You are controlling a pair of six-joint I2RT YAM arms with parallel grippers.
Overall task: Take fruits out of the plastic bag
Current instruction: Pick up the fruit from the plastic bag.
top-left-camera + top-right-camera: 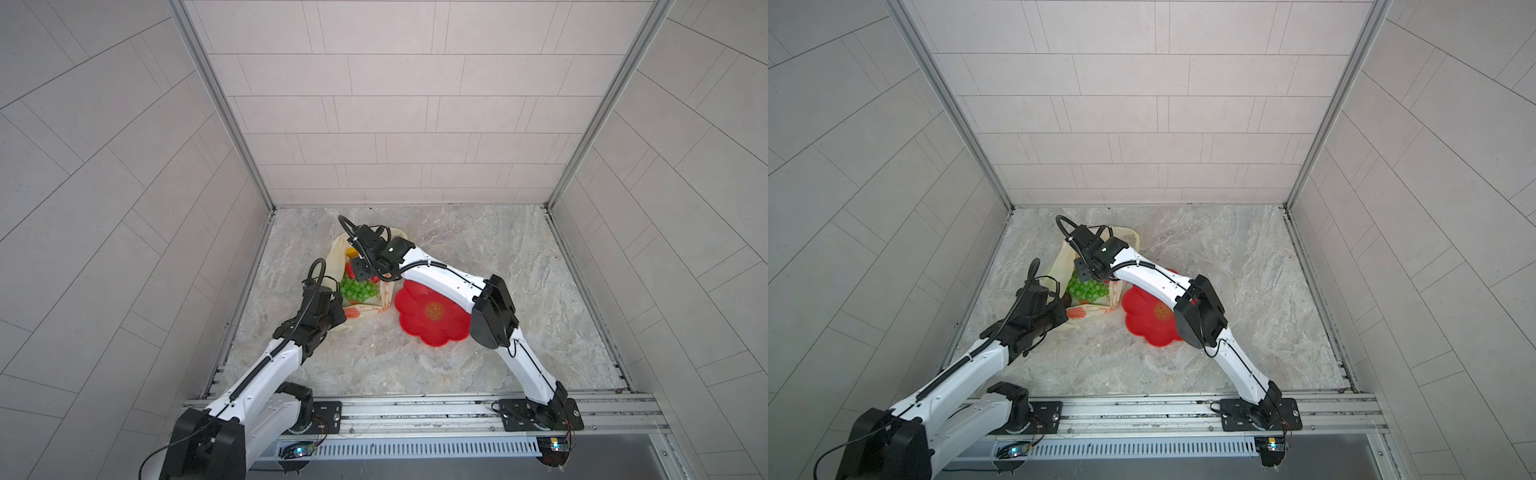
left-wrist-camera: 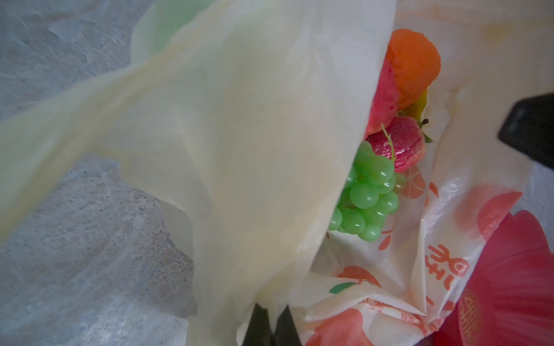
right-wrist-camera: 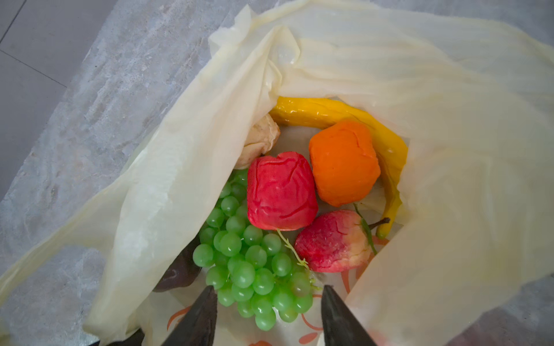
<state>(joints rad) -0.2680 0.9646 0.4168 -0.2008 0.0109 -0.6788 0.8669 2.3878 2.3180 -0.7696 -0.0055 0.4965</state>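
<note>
The pale-yellow plastic bag (image 3: 449, 119) lies open on the marble floor, left of centre in both top views (image 1: 337, 254). Inside it I see a green grape bunch (image 3: 248, 260), a red piece (image 3: 281, 191), an orange (image 3: 343, 161), a peach (image 3: 332, 242), a yellow banana (image 3: 329, 115), a beige piece (image 3: 260, 137) and a dark purple-brown piece (image 3: 180, 272). My right gripper (image 3: 268, 289) hangs open over the bag's mouth, a finger on each side of the bunch's end. My left gripper (image 2: 271, 326) is shut on the bag's near edge (image 2: 269, 209), holding it up.
A red flower-shaped dish (image 1: 432, 311) lies right of the bag, partly under my right arm (image 1: 440, 278). Grey tiled walls close the marble floor (image 1: 519, 270) on three sides. A metal rail (image 1: 415, 409) with the arm bases runs along the front.
</note>
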